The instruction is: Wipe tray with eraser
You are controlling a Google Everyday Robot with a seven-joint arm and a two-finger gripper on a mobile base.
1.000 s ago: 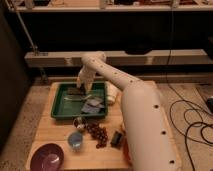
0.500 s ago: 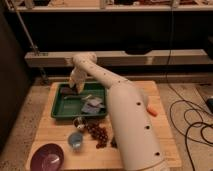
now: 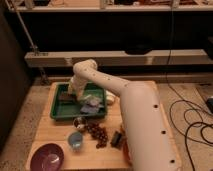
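Observation:
The green tray (image 3: 56, 111) sits on the left of the wooden table. My white arm reaches from the lower right over the table, and my gripper (image 3: 70, 95) is down inside the tray's left half. A dark block that looks like the eraser (image 3: 65, 98) lies under the gripper; I cannot tell whether it is held. A crumpled blue-grey cloth (image 3: 90, 105) lies in the tray's right half.
A white object (image 3: 110, 99) sits at the tray's right rim. In front of the tray are a small round cup (image 3: 80, 122), a bunch of dark grapes (image 3: 98, 134), a blue cup (image 3: 75, 140), a purple bowl (image 3: 47, 157) and a dark object (image 3: 117, 139). Cables (image 3: 192, 125) lie on the floor at the right.
My gripper has moved from the tray's middle to its left side, first toward the back, then a little toward the front. The cloth and other objects have stayed put, but the dark block has moved with the gripper.

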